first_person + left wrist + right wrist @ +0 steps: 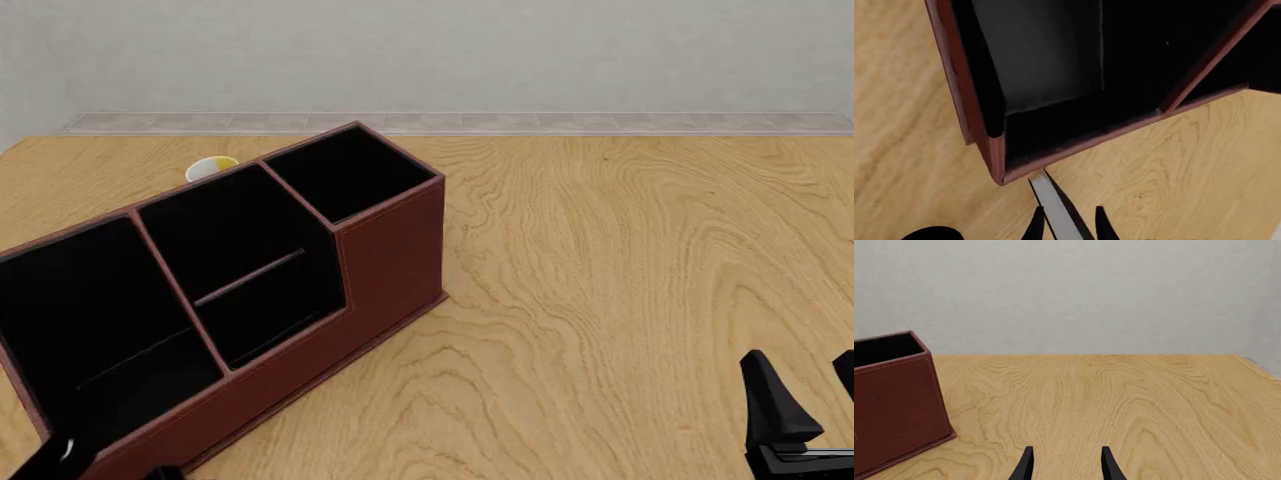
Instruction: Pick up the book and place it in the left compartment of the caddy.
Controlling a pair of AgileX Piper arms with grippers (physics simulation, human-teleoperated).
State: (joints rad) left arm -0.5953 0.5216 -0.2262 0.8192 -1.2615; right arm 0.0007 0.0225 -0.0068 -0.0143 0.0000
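In the left wrist view my left gripper (1067, 210) is open around the book (1053, 200). The book stands edge-up, its white page edge and black cover between the two black fingers. It stands on the table just outside the corner of the red-brown caddy (994, 150), beside the wide left compartment (1054, 65), whose black inside is empty. In the front view the caddy (387, 260) stands at an angle on the left, with the left compartment (94, 320) nearest me. Only a bit of the left gripper (54, 455) shows there, and the book is hidden. My right gripper (801, 400) is open and empty at the front right, also seen in its wrist view (1066, 455).
A small yellow and white round object (211, 168) lies on the table behind the caddy. The caddy's small end section (894, 405) shows in the right wrist view. A grey wall with a tiled strip (467, 122) bounds the far side of the wooden table (614, 280).
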